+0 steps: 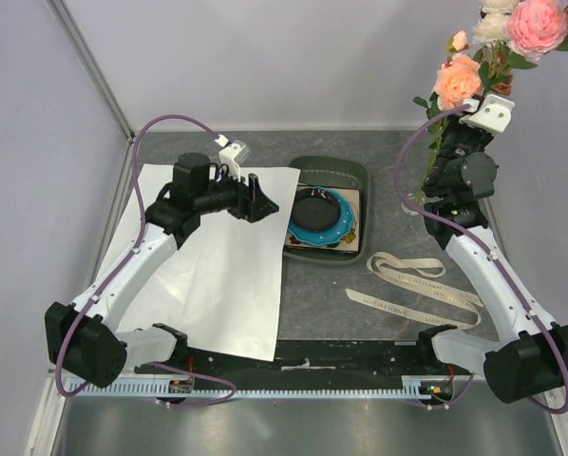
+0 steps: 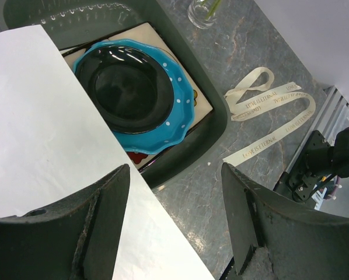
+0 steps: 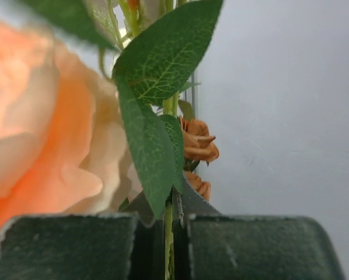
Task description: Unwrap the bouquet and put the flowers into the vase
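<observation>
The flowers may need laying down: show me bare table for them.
Bare table on the near side of the green tray, between the white paper and the ribbon. Crowded further right: ribbon loops and the right arm holding the flowers.

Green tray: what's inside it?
A blue-rimmed black plate lies on a cream patterned board in the tray. White paper covers the tray's left edge; whatever is under it or the plate is hidden.

Lab cell, plain grey walls (image 1: 265, 57)
</observation>
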{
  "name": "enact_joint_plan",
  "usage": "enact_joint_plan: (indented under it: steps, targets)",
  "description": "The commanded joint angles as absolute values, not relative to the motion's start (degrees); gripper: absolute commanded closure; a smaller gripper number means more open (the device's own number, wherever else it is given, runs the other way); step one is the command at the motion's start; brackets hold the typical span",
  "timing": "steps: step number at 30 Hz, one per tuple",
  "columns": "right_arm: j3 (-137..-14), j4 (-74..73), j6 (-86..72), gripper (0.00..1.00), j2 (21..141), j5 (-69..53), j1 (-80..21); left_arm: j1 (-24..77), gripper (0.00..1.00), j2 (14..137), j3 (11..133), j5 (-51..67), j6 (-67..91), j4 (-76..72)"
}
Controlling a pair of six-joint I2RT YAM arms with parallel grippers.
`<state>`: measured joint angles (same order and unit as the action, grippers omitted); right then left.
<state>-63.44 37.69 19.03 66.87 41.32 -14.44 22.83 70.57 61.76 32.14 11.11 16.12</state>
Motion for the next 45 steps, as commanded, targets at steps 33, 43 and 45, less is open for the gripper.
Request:
enact_joint_plan:
  steps: [33,43,45]
  targets:
    - [-45.9,37.1,6.9,1.0,75.1,43.9,-10.5,22.6,0.3,69.3,62.2,34.5,13.3,13.9]
    - [-46.9,35.5,7.3,0.8,72.2,43.6,-10.5,22.6,0.3,69.4,62.1,34.9,13.5,13.8]
    - [-47.5,35.1,7.5,0.74,72.2,43.3,-10.5,22.7,0.3,69.5,62.1,34.9,13.5,13.7]
